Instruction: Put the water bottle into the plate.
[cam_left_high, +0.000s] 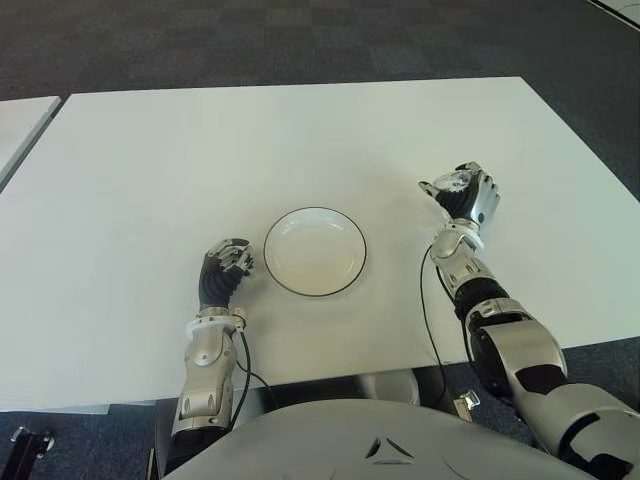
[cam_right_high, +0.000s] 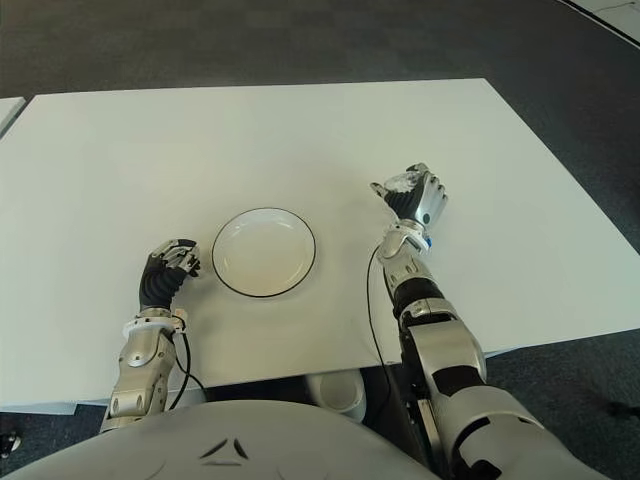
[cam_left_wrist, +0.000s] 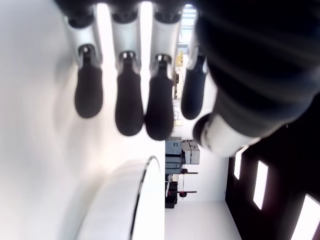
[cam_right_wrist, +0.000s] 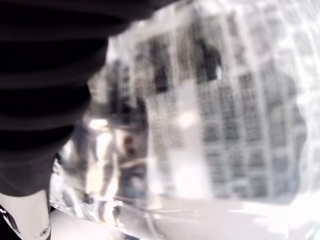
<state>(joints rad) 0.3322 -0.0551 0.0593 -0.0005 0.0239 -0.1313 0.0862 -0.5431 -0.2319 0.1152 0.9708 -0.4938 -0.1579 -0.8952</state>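
Note:
A clear plastic water bottle (cam_left_high: 452, 182) is wrapped in my right hand (cam_left_high: 468, 198), to the right of the plate and apart from it. In the right wrist view the bottle's ribbed clear wall (cam_right_wrist: 215, 115) fills the picture, pressed against the dark palm. The white plate (cam_left_high: 314, 250) with a thin dark rim lies near the table's front middle, with nothing in it. My left hand (cam_left_high: 224, 270) shows just left of the plate, its fingers (cam_left_wrist: 129, 107) curled and holding nothing, with the plate rim (cam_left_wrist: 142, 195) close by.
The white table (cam_left_high: 200, 150) stretches wide behind the plate. Dark carpet (cam_left_high: 300, 40) lies beyond its far edge. A second white table's corner (cam_left_high: 20, 120) shows at the far left. A black cable (cam_left_high: 428, 320) runs along my right forearm.

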